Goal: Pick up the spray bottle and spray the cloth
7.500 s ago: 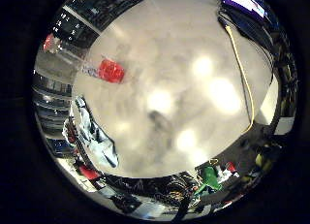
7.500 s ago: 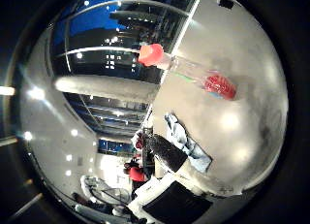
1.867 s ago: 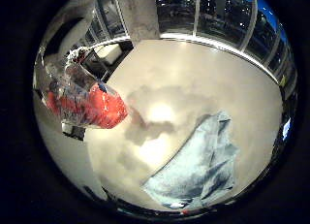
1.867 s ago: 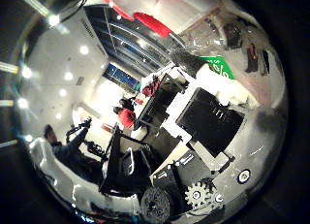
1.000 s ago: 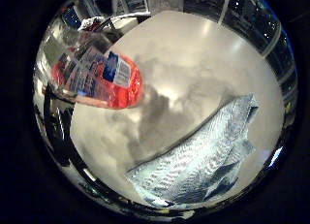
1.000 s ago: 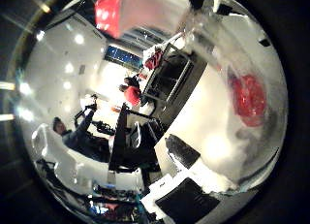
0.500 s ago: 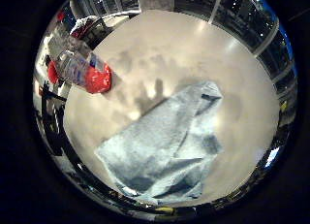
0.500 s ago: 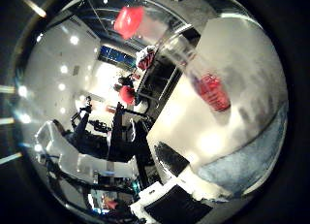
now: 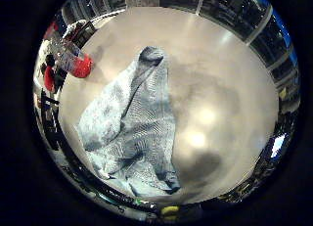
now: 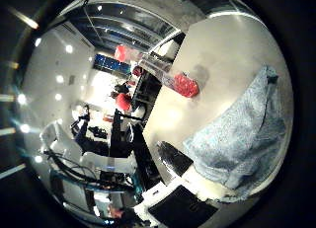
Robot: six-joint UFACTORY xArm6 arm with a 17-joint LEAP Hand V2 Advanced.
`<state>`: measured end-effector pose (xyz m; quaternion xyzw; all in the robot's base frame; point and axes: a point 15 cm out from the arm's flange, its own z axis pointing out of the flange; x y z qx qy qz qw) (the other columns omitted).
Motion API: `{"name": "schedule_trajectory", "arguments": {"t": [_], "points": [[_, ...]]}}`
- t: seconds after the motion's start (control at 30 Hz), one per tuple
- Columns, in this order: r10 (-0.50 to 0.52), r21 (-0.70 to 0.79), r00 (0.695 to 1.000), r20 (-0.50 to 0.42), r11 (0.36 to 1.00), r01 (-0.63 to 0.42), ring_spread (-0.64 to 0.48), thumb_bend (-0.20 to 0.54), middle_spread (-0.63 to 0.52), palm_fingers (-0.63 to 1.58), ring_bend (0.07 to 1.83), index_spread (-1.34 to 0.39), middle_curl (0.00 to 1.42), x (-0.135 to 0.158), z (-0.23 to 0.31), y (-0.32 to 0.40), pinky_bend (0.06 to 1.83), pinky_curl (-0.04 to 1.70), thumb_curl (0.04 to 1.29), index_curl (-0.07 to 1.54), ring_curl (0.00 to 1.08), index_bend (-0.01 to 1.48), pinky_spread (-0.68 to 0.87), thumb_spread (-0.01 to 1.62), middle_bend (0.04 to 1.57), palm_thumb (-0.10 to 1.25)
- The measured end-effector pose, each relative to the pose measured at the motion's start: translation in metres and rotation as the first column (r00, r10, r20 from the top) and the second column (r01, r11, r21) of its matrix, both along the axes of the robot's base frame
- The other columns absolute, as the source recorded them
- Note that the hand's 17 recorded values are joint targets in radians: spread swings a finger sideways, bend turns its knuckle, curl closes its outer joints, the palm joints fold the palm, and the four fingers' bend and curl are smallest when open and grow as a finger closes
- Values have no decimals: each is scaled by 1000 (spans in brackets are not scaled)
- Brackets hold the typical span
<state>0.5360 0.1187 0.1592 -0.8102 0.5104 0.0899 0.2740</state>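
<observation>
Ceiling lamps are glaring off the pale table (image 9: 230, 64) as soft white blotches toward four o'clock of the crumpled cloth (image 9: 132, 133), with a dim grey shadow lying just past them near the rim. The spray bottle (image 10: 168, 75) is throwing a faint shadow onto the table toward one o'clock, and in the thumb side view bright lamp spots and streaks are flaring through the room at nine o'clock. Both views are bending hard at their round edges, where everything is smearing and going dark.
</observation>
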Motion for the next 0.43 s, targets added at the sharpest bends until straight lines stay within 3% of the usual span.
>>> {"name": "schedule_trajectory", "arguments": {"t": [0.43], "points": [[-5,-3,1000,-24,1000,5,-8,-27,-8,111,360,-419,331,-20,-9,-5,440,313,295,262,256,161,360,975,195,544]]}}
